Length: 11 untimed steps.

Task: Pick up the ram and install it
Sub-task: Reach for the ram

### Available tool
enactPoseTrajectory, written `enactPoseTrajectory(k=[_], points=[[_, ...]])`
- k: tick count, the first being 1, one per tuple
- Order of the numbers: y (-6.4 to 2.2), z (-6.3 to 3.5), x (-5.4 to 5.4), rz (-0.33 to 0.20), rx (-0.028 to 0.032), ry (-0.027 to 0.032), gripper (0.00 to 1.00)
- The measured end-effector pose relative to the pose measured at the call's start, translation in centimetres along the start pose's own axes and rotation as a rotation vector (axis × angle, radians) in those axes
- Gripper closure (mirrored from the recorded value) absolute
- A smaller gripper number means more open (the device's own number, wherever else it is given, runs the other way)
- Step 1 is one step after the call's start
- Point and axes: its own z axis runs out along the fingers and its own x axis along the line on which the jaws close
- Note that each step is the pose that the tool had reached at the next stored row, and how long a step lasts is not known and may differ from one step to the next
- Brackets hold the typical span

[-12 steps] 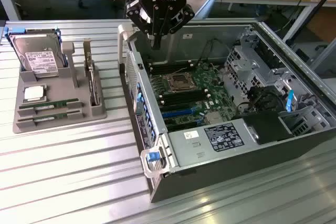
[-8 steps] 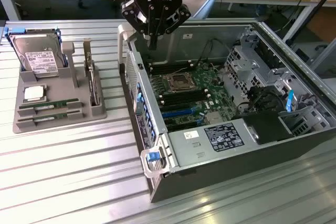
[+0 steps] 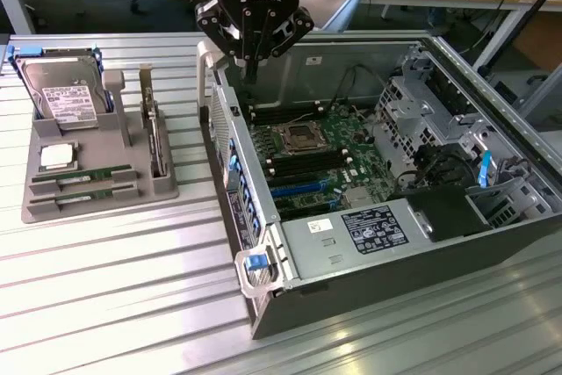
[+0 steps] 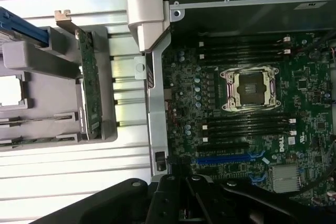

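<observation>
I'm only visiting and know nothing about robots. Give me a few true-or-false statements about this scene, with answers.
1. The black pincer hangs over the open dark computer case. True.
2. The pincer holds a memory stick. False: it is shut on nothing; two thin green memory sticks lie in the grey tray.
3. The silver hard drive with a white label stands in that tray. True.
4. The square processor socket holds a chip. False: it looks empty; the square silver chip rests in the tray.
</observation>
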Motion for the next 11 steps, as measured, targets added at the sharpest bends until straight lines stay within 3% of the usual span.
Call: enactPoseTrajectory(k=[11], points=[[-0.10,-0.03,1.3,0.000,0.0000,0.0000,0.89]])
